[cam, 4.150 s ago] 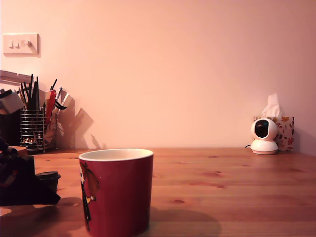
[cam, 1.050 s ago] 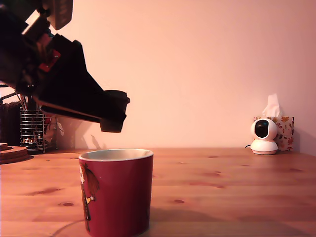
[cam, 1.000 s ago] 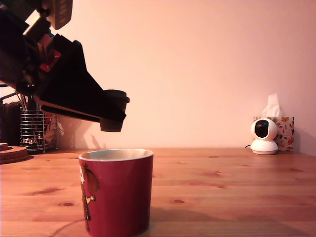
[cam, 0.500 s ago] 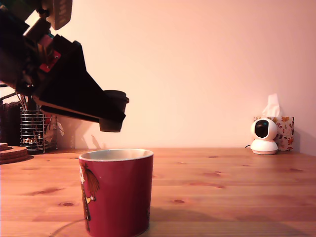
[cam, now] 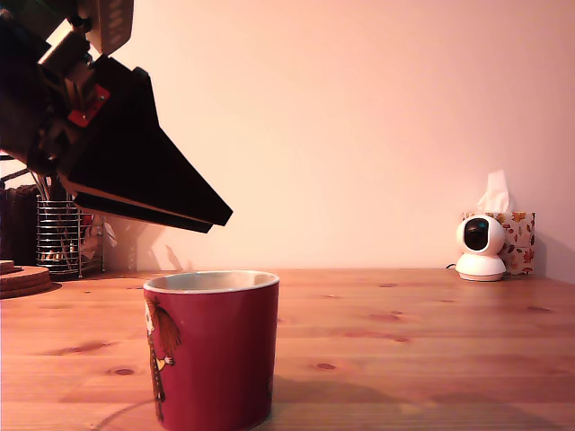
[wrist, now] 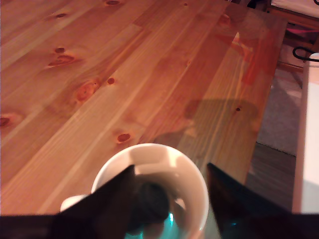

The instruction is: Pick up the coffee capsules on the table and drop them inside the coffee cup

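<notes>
Inside the one coffee cup (wrist: pixel 197 199) lies one dark capsule (wrist: pixel 152 201); gripper (wrist: pixel 172 174) spread wide, empty.

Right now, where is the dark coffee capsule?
In the wrist view, the dark capsule lies inside the red mug, below the open gripper. The exterior view hides it.

The gripper (cam: pixel 220 218) hangs with jaws spread directly above the coffee cup (cam: pixel 214 350), a clear gap of air between its tips and the cream rim. Below it, the dark capsule (wrist: pixel 152 200) partly fills the cup's inside. Beyond the cup, bare table (wrist: pixel 149 74) lies open; behind the arm stands a wire-mesh pen holder (cam: pixel 63 238).
</notes>
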### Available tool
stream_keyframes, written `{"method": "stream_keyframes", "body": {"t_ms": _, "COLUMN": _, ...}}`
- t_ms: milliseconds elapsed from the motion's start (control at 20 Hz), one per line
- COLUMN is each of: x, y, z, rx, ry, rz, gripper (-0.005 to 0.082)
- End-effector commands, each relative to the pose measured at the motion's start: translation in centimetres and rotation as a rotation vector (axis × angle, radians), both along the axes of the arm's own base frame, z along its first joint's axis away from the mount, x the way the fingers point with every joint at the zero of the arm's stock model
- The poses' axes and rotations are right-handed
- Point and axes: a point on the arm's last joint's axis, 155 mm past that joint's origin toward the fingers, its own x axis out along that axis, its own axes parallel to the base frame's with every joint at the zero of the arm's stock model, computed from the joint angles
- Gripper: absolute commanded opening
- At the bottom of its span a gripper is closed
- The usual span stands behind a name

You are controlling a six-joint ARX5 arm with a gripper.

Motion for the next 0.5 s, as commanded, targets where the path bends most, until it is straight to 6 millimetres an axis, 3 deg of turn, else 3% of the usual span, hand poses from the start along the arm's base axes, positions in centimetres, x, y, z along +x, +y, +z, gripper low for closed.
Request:
{"method": "stream_keyframes", "body": {"t_ms": 0, "x": 0.1, "y": -0.2, "z": 0.1, "rx": -0.003, "ry": 0.000, "rz": -0.002, "gripper": 0.0255}}
{"method": "stream_keyframes", "body": {"t_ms": 200, "x": -0.2, "y": 0.1, "z": -0.5, "rx": 0.018, "ry": 0.026, "rz": -0.001, "gripper": -0.0028}}
{"method": "stream_keyframes", "body": {"t_ms": 350, "x": 0.0, "y": 0.7, "z": -0.7, "rx": 0.030, "ry": 0.035, "rz": 0.020, "gripper": -0.0023}}
{"method": "stream_keyframes", "body": {"t_ms": 450, "x": 1.5, "y": 2.1, "z": -0.3, "rx": 0.059, "ry": -0.011, "rz": 0.108, "gripper": -0.0023}}
